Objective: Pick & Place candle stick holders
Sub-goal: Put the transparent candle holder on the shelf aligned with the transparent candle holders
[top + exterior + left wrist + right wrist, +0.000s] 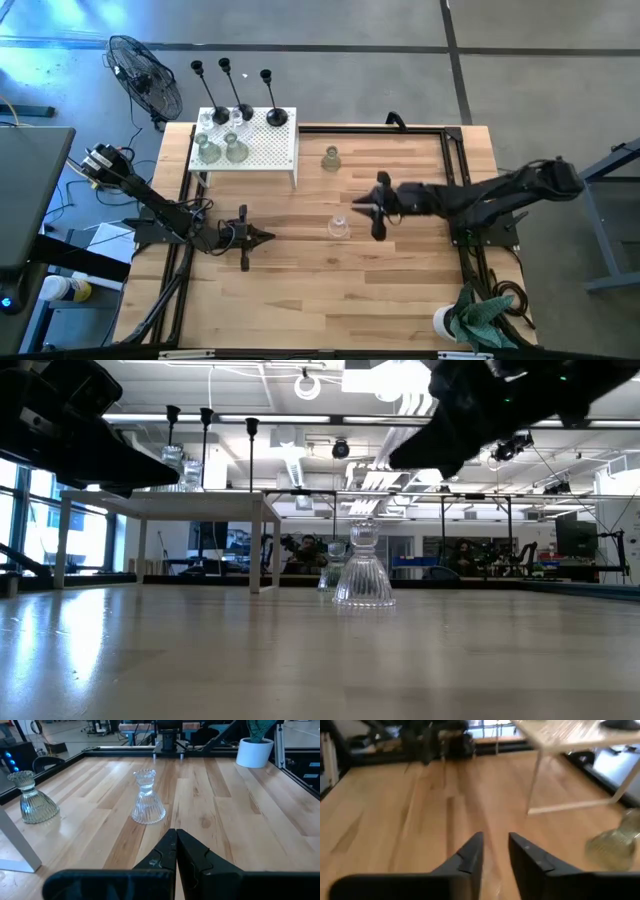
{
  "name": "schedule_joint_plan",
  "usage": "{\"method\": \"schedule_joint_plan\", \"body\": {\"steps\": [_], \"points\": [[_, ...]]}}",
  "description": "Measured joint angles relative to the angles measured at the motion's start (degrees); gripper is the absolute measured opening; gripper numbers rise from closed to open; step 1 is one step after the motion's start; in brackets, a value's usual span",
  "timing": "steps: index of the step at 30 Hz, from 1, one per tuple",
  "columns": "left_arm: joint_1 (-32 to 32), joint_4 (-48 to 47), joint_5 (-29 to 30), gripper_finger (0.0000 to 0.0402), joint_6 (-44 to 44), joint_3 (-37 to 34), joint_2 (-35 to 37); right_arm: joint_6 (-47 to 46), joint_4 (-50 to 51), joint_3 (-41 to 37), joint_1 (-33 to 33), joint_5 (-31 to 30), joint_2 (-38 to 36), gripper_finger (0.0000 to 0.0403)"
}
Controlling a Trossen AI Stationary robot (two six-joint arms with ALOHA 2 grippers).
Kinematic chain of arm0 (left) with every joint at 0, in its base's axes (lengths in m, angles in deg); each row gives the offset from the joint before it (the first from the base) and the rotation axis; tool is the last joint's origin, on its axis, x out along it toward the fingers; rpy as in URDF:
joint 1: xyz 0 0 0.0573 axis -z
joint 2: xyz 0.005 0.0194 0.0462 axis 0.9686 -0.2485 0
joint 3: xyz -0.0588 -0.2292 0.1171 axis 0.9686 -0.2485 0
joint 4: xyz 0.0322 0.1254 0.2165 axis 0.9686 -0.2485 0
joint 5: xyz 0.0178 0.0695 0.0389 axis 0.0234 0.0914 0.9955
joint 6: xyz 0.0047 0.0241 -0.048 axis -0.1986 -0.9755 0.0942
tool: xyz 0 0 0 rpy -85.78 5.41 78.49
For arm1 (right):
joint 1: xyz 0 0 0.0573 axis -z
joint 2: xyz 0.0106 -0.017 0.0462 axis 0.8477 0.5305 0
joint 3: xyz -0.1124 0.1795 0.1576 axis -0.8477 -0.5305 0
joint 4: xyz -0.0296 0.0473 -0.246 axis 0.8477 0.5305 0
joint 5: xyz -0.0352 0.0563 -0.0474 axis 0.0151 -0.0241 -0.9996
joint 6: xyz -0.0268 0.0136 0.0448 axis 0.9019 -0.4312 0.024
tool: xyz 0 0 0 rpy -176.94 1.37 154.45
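On the tabletop: two clear glass holders stand loose on the wood, one near the middle (339, 226), one (331, 158) close to the far edge beside the white rack (282, 150).
On the rack, far-left corner: three black holders (234, 100) in a row at its back, two more glass holders (221, 150) at its front and two behind them; the rack looks like the place where the set is being gathered.
Count: three black, six glass that I can see, which is two glass for each black one.
Right gripper (377, 207): above the tabletop just right of the middle glass holder, fingers a narrow gap apart with nothing between them; it seems lined up for that piece, though I cannot say whether it is arriving or leaving.
Left gripper (262, 236): clenched empty, parked low towards the left edge, pointing at the same holder and waiting.
Near-right corner: a white pot (445, 322) with a green plant, out of the way.
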Motion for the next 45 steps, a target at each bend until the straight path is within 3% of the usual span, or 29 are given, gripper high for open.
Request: {"method": "schedule_joint_plan", "body": {"steps": [10,19,25,36,45], "points": [[0.0,-2.1,3.4,0.0001,1.5,0.0,0.0,-4.5,-6.2,-3.3,-9.0,-8.7,4.6,0.0237],[0.0,-2.6,3.5,0.0001,1.8,0.0,0.0,-5.6,-18.6,-3.3,-9.2,-8.4,17.1,0.0298],[0.0,-2.8,3.5,0.0001,1.8,0.0,0.0,-5.4,-23.3,-3.1,-8.1,-11.2,21.7,0.0302],[0.0,-2.8,3.5,0.0001,1.8,0.0,0.0,-5.1,-24.8,0.3,-5.3,-8.0,27.3,0.0299],[0.0,-3.0,3.5,0.0001,1.8,0.0,0.0,-5.2,-24.3,0.5,-5.2,-7.3,27.7,0.0208]]}}
